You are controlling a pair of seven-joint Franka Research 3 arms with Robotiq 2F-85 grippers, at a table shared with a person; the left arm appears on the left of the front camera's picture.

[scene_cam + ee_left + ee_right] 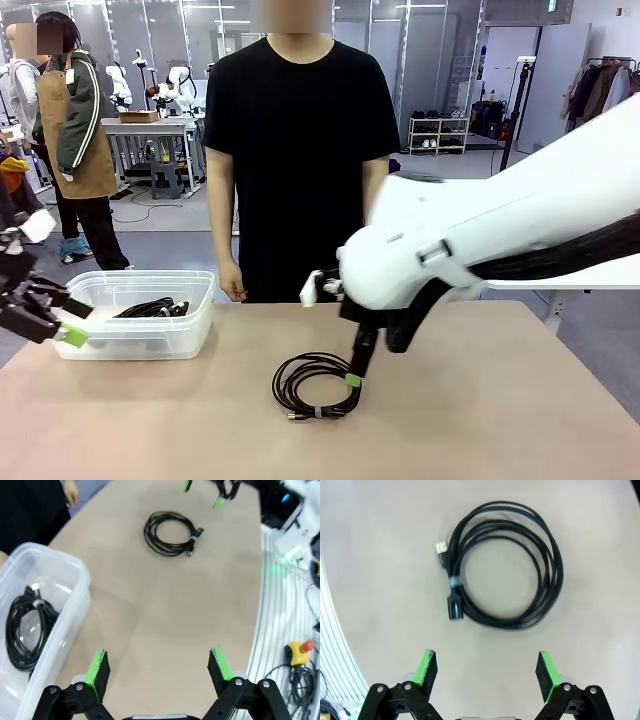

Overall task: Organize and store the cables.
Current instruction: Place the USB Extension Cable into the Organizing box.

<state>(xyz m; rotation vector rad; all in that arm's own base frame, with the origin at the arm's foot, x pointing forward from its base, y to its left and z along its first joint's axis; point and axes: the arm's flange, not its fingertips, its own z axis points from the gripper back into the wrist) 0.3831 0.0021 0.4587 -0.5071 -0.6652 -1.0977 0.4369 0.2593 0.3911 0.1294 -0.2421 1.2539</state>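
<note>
Black cord is lying in one round coil at the middle of the tan table, bound by a small pale tie on its near side, with both plug ends sticking out close to that tie. The right gripper is reaching down from the right, over the coil's right edge; whether its fingertip is touching the cord cannot be told from the front. Its wrist camera is looking straight down at the coil, and the right gripper is showing its jaws wide apart with nothing between the green pads, the coil sitting just beyond the fingertips.

Clear plastic is forming the bin at the far left of the table, and a second coil is lying inside it (the left wrist camera is showing it against the bin's wall, also tied). The left gripper is hanging just left of the bin, near its near corner. Seen from its own wrist, the left gripper is holding its jaws wide apart over bare table, with the bin beside it and the loose coil well apart, farther off.

A person in a black shirt is standing at the far side, arms down.
</note>
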